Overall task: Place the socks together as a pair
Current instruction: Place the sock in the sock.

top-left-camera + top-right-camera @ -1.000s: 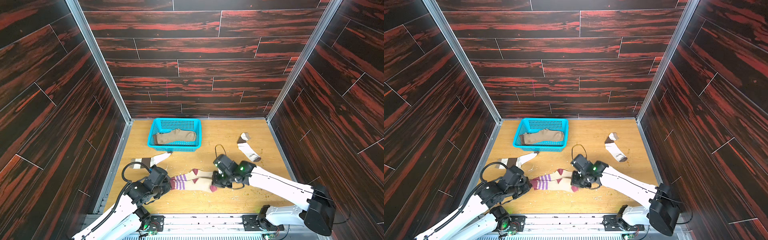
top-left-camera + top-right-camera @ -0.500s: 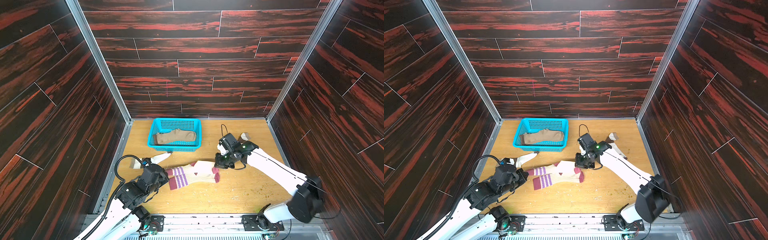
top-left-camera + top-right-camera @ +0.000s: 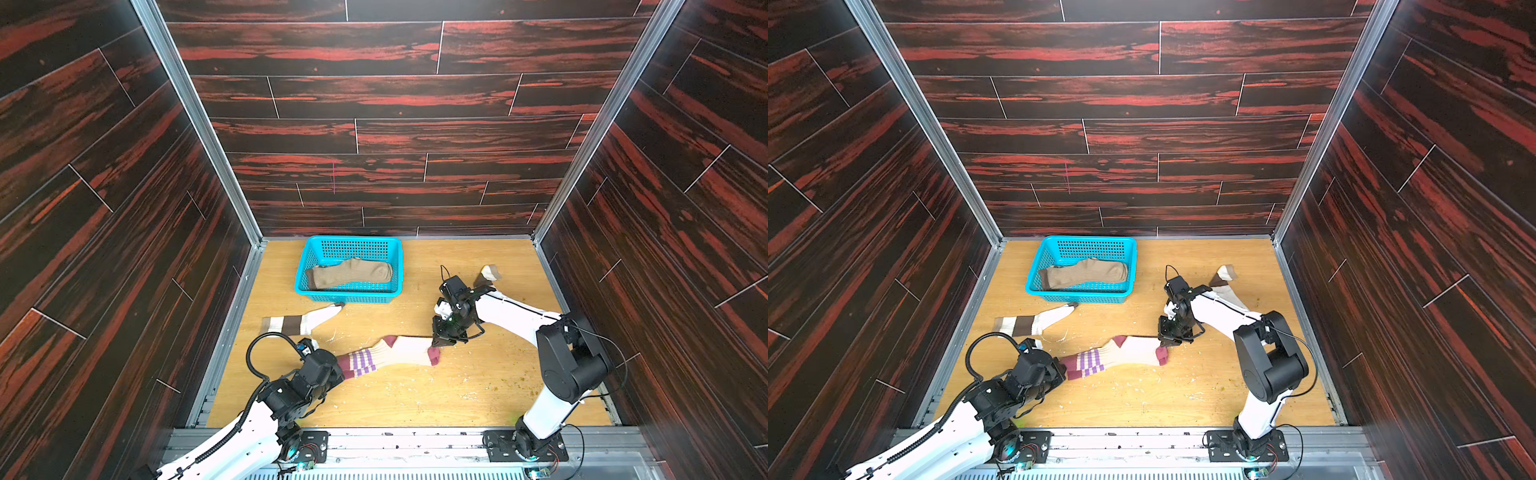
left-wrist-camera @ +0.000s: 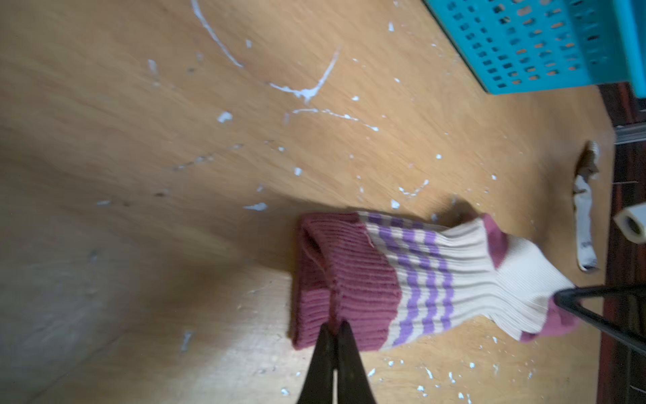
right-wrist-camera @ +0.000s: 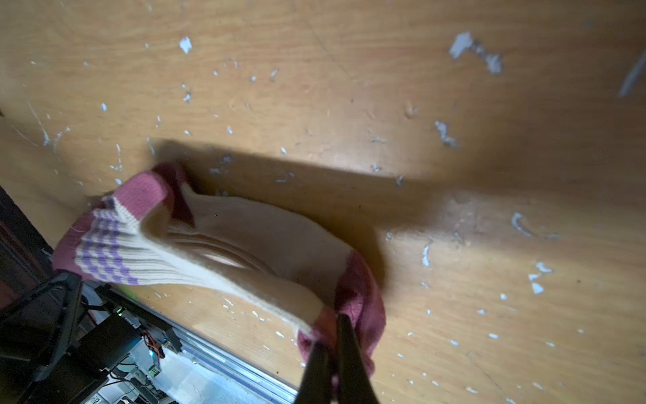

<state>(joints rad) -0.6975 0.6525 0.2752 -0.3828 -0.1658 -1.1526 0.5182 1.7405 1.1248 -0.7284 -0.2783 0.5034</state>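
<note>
A maroon-beige sock with purple stripes (image 3: 390, 357) (image 3: 1125, 353) is stretched between my two grippers just above the wooden table, casting a shadow. It looks doubled, with a second layer of the same pattern under it (image 5: 262, 245). My left gripper (image 3: 338, 370) (image 4: 335, 327) is shut on its maroon cuff (image 4: 335, 273). My right gripper (image 3: 436, 345) (image 5: 337, 325) is shut on its maroon toe (image 5: 363, 307). A white sock with brown bands (image 3: 299, 322) lies flat at the left. Another such sock (image 3: 490, 272) lies at the back right, mostly hidden by my right arm.
A blue basket (image 3: 349, 240) stands at the back left with a tan sock (image 3: 349, 272) inside. Dark wood walls close in three sides. White flecks dot the table (image 3: 415, 399). A metal rail (image 3: 395, 434) runs along the front edge.
My right gripper has carried the toe end away from the front edge and to the right. The sock now lies stretched out longer between the grippers. The left gripper moved down slightly.
</note>
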